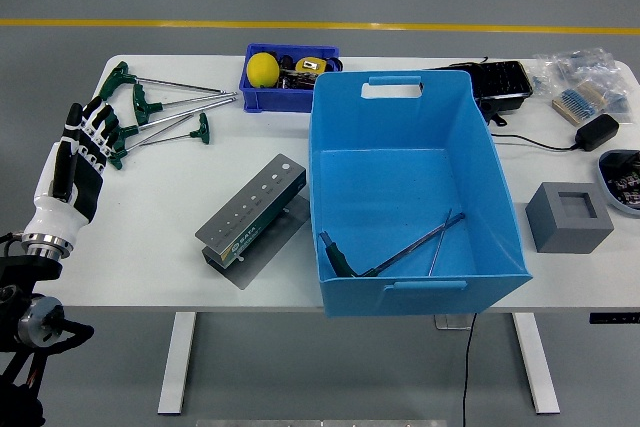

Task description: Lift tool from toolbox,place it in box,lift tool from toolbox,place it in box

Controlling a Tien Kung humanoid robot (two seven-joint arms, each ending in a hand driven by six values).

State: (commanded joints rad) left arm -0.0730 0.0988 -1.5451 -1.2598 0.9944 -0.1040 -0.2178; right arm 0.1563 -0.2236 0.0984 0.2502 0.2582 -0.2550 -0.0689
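The left hand (78, 162), fingers spread and empty, hovers beside the green-handled T-wrenches (150, 112) lying on the white counter (150, 207). One wrench (395, 250) lies in the blue plastic box (412, 187). Next: close on another handle.

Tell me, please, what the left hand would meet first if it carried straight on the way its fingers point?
Probably the green-handled T-shaped hex wrenches, whose nearest handles lie just beyond the left hand; its height above them is unclear.
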